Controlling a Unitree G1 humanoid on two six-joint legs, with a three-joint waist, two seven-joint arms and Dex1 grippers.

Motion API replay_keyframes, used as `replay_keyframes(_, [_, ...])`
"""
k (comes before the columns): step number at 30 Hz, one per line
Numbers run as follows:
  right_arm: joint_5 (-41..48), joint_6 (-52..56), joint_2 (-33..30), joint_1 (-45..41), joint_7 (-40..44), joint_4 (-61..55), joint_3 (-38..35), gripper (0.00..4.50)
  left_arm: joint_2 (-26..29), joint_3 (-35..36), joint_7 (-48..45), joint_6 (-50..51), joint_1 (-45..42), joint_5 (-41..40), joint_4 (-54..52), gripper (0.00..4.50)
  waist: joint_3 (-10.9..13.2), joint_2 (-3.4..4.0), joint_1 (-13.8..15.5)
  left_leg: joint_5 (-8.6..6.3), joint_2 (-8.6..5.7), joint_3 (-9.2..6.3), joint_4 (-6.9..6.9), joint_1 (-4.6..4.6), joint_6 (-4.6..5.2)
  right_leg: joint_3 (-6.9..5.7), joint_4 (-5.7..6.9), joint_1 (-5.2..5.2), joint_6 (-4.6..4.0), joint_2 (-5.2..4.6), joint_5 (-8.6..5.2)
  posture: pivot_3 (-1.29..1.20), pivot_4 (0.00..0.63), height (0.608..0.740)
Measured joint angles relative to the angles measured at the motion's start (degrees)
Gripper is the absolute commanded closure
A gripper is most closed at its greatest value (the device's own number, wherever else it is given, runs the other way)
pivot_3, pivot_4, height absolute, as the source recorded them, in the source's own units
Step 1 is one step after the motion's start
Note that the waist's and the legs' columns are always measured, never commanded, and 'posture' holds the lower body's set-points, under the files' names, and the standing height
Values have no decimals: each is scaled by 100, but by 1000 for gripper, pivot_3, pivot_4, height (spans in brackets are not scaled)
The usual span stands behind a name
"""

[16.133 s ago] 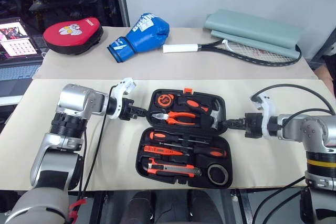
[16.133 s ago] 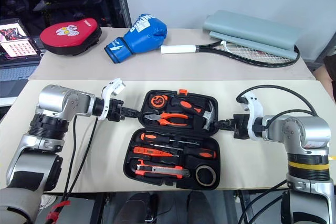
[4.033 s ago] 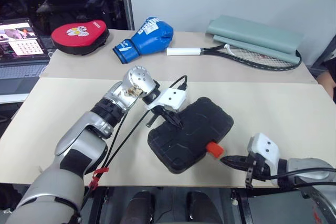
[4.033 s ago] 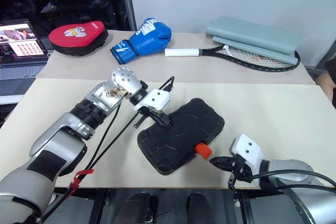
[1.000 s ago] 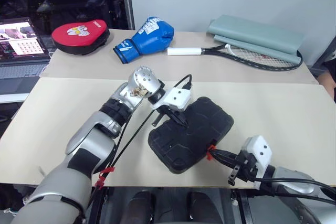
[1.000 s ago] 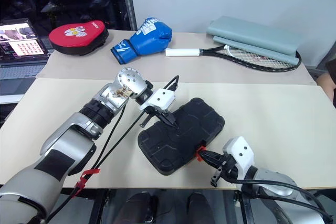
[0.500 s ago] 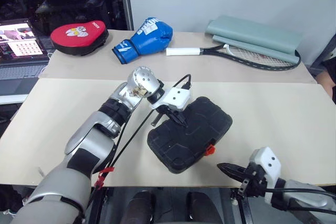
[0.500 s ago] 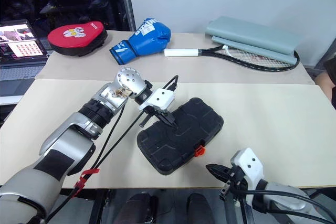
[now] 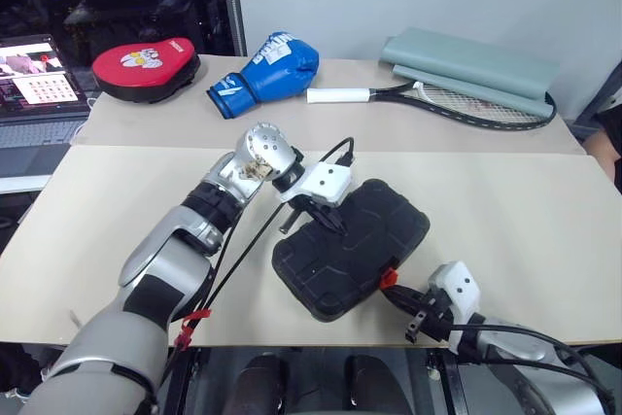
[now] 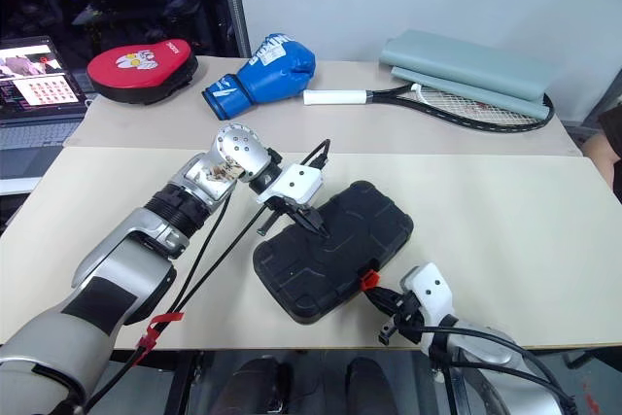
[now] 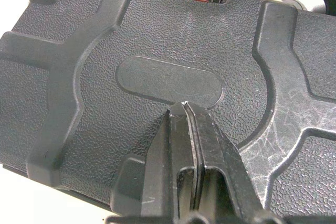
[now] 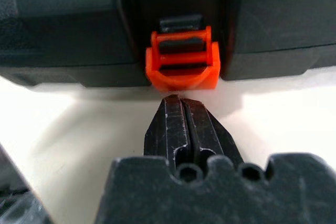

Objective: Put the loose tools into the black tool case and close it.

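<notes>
- Two hands are at the black tool case [image 9: 352,248], which lies lid up, skewed, at the near middle of the worktop [image 9: 525,211], its near corner close to the worktop's near edge
- Left hand [image 9: 333,224]: fingers pressed together, holding nothing, tips resting on the case's textured lid beside the oval recess
- Right hand [image 12: 181,107]: fingers likewise together and empty, tips on the worktop just short of the orange latch [image 12: 181,67] on the case's near right side; not touching it, as far as the right wrist view shows
- Latch: hangs below the seam and appears not yet snapped up; closing is judged incomplete
- Loose tools: presumably inside, though this cannot be confirmed
- Handling, as a judgement: stiff moulded shell, moderately heavy if full, pebbled surface giving fair friction; it may slide on the smooth worktop, so downward pressure on the lid is advisable
- Point of contact: the latch's lower lip, pushed upward and inward
- Risk: thin plastic tab; closed fingertips may slip off
</notes>
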Motion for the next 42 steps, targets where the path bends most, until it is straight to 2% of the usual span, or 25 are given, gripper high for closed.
replay_keyframes(5, [103,73,82,1,-56,-13,-117,4500,-5,4,3,-1,-12,23,5,4450,0,1,-3,1,-1,0,1,-1,-1,1,8,-5,-1,0,0,0,150,736])
replay_keyframes(18, [474,881,-684,-37,-9,-942,-549,4500,-118,44,-24,-11,-36,48,79,4450,1,1,3,0,-3,1,0,-9,-1,2,6,-11,-1,-1,-1,0,150,736])
replay_keyframes(28, [934,1408,-1267,-618,337,-1188,-623,4500,-224,179,-21,-11,-34,179,166,4450,1,0,12,1,-3,0,1,-6,0,1,4,-5,-1,-1,0,0,150,736])
replay_keyframes(38, [843,1372,-1269,-1004,342,-967,-385,4500,-524,314,-19,-63,18,284,181,4450,1,0,-33,1,2,0,0,1,-1,2,5,-1,-1,2,1,0,150,736])
replay_keyframes(42, [841,1287,-1329,-852,420,-971,-616,4500,-498,394,-14,20,93,225,151,4450,1,0,-14,1,-2,1,1,-3,-1,2,4,-1,1,-1,2,0,150,736])
